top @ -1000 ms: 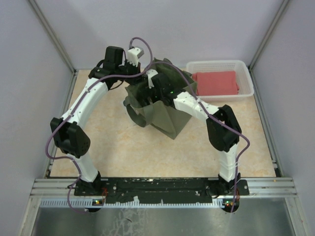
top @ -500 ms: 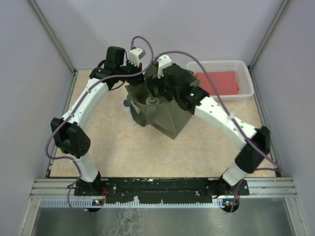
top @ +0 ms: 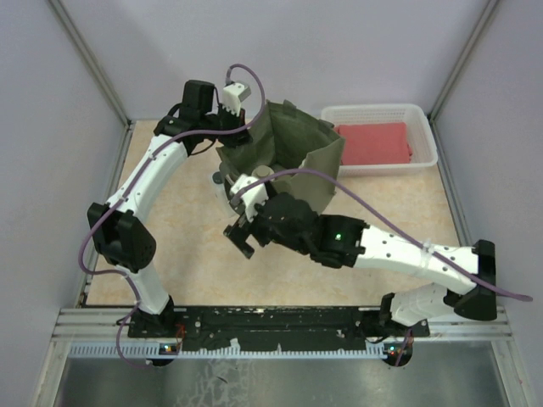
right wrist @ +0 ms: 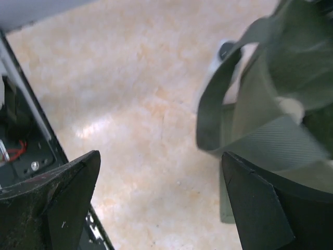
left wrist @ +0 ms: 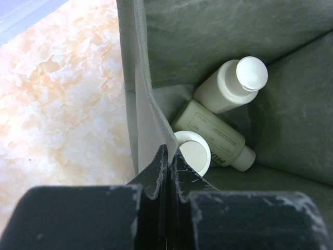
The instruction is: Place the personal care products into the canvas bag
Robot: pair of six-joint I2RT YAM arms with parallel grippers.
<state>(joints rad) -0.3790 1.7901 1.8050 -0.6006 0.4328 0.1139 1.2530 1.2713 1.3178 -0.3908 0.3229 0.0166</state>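
Note:
The olive canvas bag (top: 297, 148) stands open at the back middle of the table. My left gripper (top: 241, 129) is shut on its left rim (left wrist: 139, 99), the fingertips pinching the fabric. Inside the bag lie a white bottle with a wide cream cap (left wrist: 229, 86), a pale yellowish cylinder (left wrist: 210, 133) and a second cream cap (left wrist: 193, 152). A white bottle with a grey cap (right wrist: 225, 50) lies on the table behind the bag's loop handle (right wrist: 210, 112); it also shows in the top view (top: 220, 181). My right gripper (top: 241, 237) is open and empty, over the table in front of the bag.
A white mesh basket (top: 424, 127) with a red folded cloth (top: 373, 142) stands at the back right. The black rail of the arm bases (right wrist: 21, 156) lies along the near edge of the table. Grey walls close in the table on three sides.
My right arm has pulled back from above the bag to the near left, high over the table. The bag's mouth now shows uncovered. The left gripper has kept its hold.

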